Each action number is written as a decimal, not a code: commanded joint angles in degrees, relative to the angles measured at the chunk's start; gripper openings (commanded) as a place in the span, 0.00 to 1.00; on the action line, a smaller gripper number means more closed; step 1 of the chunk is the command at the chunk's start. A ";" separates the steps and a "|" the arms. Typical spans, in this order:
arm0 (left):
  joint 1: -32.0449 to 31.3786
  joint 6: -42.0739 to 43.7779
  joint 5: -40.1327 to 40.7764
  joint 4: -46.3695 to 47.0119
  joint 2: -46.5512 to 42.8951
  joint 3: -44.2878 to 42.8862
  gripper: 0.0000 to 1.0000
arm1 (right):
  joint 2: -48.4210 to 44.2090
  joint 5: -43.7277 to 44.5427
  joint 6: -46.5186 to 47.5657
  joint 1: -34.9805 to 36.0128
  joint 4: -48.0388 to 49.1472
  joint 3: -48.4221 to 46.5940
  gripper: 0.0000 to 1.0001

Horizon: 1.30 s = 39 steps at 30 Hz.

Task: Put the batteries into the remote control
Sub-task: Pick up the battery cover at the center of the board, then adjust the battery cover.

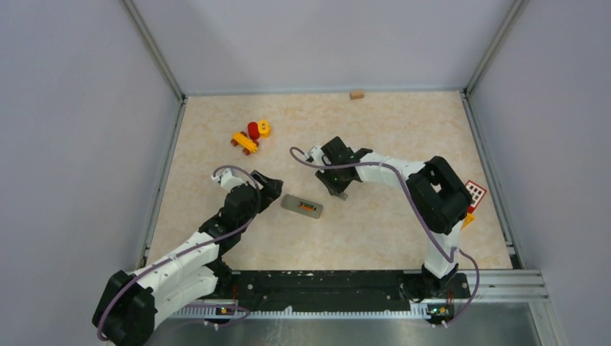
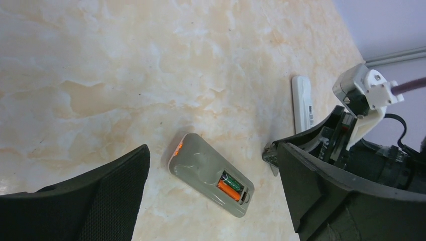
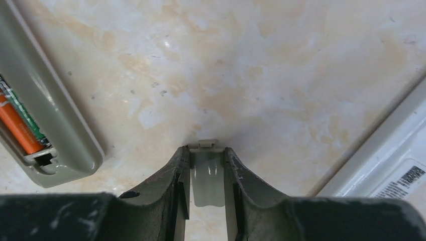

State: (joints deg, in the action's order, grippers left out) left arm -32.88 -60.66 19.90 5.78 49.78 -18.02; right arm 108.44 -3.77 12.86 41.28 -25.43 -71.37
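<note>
A grey remote [image 1: 302, 206] lies back-up mid-table with its battery bay open. The bay holds one orange battery [image 2: 228, 190] and one green-black battery [image 2: 232, 182], side by side; they also show in the right wrist view [image 3: 17, 128]. The other two batteries are out of view. My left gripper [image 1: 268, 189] is open and empty, with its fingers above the table just left of the remote [image 2: 201, 168]. My right gripper [image 1: 339, 189] is shut on the grey battery cover [image 3: 207, 175], held just above the table to the right of the remote [image 3: 50, 120].
A white remote [image 2: 303, 103] lies beside my right gripper, also in the right wrist view [image 3: 392, 160]. Red-yellow toy blocks [image 1: 251, 135] sit at the back left. A small wooden block [image 1: 357, 94] is at the back wall. A red-white grid card [image 1: 475, 192] lies at the right edge.
</note>
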 commanded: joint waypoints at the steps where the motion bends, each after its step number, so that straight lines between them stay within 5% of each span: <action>1: 0.94 5.42 -5.28 7.30 0.35 -1.29 0.99 | -3.03 2.08 -8.83 -2.71 4.11 -0.72 0.15; 16: 1.24 18.91 -30.89 23.58 9.80 -8.55 0.94 | -24.49 -3.52 -83.40 -7.00 28.91 15.69 0.16; 20: 1.25 20.16 -34.26 23.58 13.94 -11.86 0.90 | -26.26 -5.30 -97.19 -6.56 34.63 20.64 0.14; 26: 1.09 19.35 -37.99 28.73 18.21 -14.20 0.87 | -26.83 -3.23 -102.61 -4.21 31.03 19.70 0.13; 30: 1.02 19.71 -38.45 27.12 20.98 -15.37 0.75 | -26.34 -3.63 -105.41 -4.06 31.25 19.85 0.13; 39: 0.88 18.51 -39.71 26.78 24.44 -17.11 0.21 | -24.62 -4.24 -105.75 -3.76 29.99 17.88 0.13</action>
State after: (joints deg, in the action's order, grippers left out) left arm -31.92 -42.24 -18.55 30.02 73.28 -32.64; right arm 83.72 -7.20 -91.64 36.91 3.31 -50.89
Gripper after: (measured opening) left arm 0.288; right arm 0.261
